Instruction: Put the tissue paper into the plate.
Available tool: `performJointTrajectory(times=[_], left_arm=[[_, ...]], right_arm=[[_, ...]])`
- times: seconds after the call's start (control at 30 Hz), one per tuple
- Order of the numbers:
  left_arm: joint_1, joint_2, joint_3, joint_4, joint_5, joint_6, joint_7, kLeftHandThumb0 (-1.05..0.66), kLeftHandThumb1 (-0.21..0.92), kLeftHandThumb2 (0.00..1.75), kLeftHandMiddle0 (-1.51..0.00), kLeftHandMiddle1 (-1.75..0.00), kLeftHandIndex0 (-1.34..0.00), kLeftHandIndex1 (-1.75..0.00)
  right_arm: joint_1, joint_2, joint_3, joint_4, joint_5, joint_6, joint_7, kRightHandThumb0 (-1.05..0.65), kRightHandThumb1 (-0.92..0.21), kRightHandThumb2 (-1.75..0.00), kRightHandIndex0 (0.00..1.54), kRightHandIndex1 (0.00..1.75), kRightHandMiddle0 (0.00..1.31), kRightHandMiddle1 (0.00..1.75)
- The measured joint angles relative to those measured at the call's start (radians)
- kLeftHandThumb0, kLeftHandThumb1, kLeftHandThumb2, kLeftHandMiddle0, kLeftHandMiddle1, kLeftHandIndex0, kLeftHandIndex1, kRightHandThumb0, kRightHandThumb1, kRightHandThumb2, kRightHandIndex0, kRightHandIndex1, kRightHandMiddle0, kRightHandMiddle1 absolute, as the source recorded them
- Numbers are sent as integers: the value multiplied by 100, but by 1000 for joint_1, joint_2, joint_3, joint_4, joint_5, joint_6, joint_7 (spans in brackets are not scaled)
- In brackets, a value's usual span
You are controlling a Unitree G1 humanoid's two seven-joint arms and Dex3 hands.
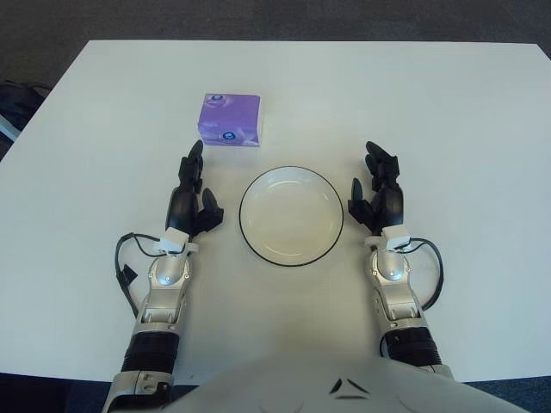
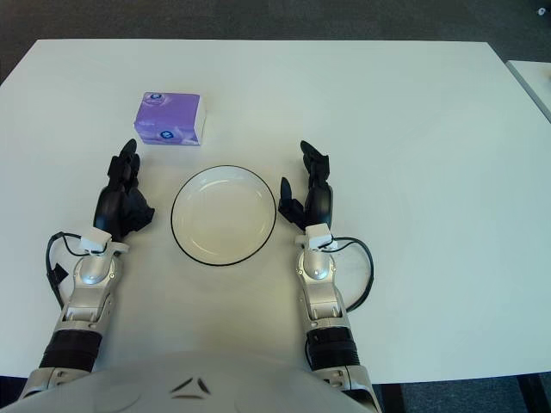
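A purple pack of tissue paper (image 1: 230, 119) lies on the white table, behind and left of the plate. The plate (image 1: 291, 177) is white with a dark rim and stands empty in the middle, between my hands. My left hand (image 1: 191, 194) rests on the table left of the plate, fingers stretched forward and holding nothing, a short way in front of the tissue pack. My right hand (image 1: 379, 191) rests right of the plate, fingers relaxed and empty.
The white table (image 1: 430, 112) reaches to dark carpet at the back and sides. Cables loop at both wrists (image 1: 127, 258). A dark object (image 1: 13, 99) sits off the table's left edge.
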Motion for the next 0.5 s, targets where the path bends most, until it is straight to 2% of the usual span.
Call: performJointTrajectory(times=[0.5], left_arm=[[1, 13, 12, 1, -18, -3, -7, -87, 92, 111, -13, -1, 0, -29]], right_arm=[[-2, 0, 8, 6, -13, 0, -18, -65, -92, -63, 18, 51, 0, 68]])
